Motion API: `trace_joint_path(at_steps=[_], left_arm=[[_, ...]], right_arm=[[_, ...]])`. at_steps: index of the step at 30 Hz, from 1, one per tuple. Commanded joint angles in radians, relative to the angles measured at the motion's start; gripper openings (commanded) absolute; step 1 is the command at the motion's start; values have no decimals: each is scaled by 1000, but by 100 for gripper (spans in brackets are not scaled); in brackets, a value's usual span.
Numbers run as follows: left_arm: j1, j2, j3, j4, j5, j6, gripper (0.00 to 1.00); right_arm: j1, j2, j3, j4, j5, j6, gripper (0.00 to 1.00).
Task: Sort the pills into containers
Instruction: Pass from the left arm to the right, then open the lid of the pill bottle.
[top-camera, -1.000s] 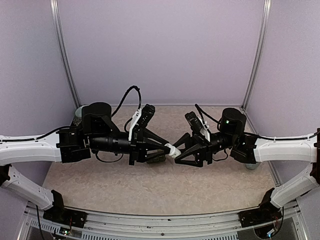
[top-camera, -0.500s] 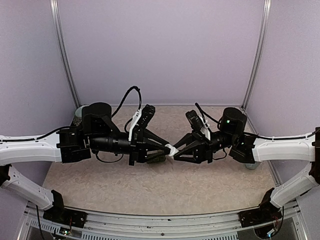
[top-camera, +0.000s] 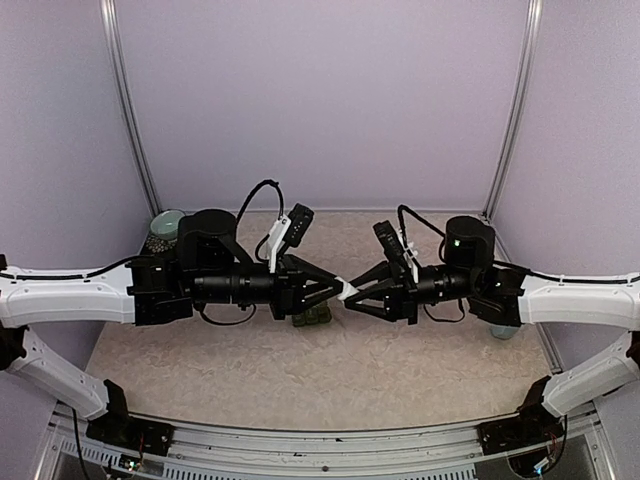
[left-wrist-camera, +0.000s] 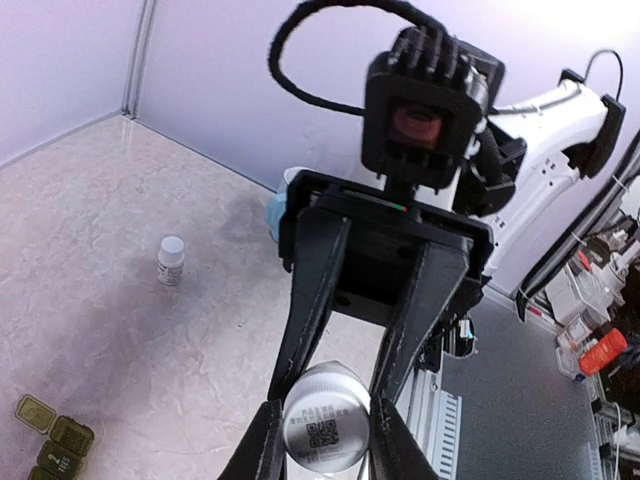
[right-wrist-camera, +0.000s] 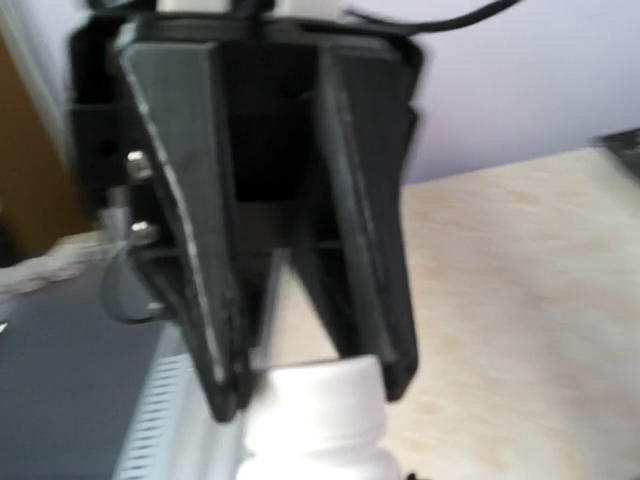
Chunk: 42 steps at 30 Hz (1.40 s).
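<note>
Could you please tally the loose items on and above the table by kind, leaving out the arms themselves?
White pill bottles: 2 (held bottle, standing bottle)
Dark green containers strip: 1
Pale blue mug: 1
Pale green bowl: 1
Dark object by the bowl: 1
Total: 6

Table (top-camera: 300, 385): beige marbled top, walled on the left, far and right sides.
Far left corner: pale green bowl (top-camera: 165, 226).
Centre: dark green containers (top-camera: 313, 317), flat on the surface.
Right side: pale blue mug (top-camera: 503, 330), mostly hidden behind an arm.
Small white-capped bottle (left-wrist-camera: 171, 260): upright, well apart from the containers, nearer the mug.
</note>
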Motion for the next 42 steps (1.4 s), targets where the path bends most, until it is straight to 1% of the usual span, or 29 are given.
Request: trace_joint_path(at_steps=[1,2,4,5,6,8,10,13,14,16,17,20,24,30,42], left_arm=[[-4,37,10,18,-82,-154,11],[0,40,8,25,-89,-178,13],[3,45,6,40,-94,-223,23],[4,50,10,41,-95,-240,25],[3,54,19,40,-94,-254,30],[-1,60,27,43,-88,-272,46],[-4,49,24,47,-99,-273,52],[-5,3,-3,68,-132,-250,66],[-5,-11,-15,78,-145,-241,72],[2,-38,-34,100,-165,-219,94],[5,-47,-42,115,-164,-206,98],[25,-53,-59,171,-130,-180,99],[43,-20,-53,228,-62,-175,99],[33,42,-19,262,0,-174,99],[12,51,-4,309,63,-157,99]], right_arm=[[14,-76,-13,-19,349,-50,4],[23,-85,-19,-17,390,-63,4],[42,-91,-21,-31,458,-91,4],[54,-90,-16,-45,492,-104,4],[65,-88,-11,-58,526,-115,4],[72,-88,-12,-67,559,-118,4],[71,-101,-20,-59,558,-112,4],[72,-121,-32,-50,529,-99,3],[72,-123,-31,-52,509,-95,3],[72,-118,-25,-59,463,-85,3],[71,-115,-23,-59,435,-78,3],[71,-105,-29,-24,345,-49,3],[76,-81,-30,28,252,-5,3],[85,-47,-26,106,209,51,2],[103,34,-7,127,223,72,2]])
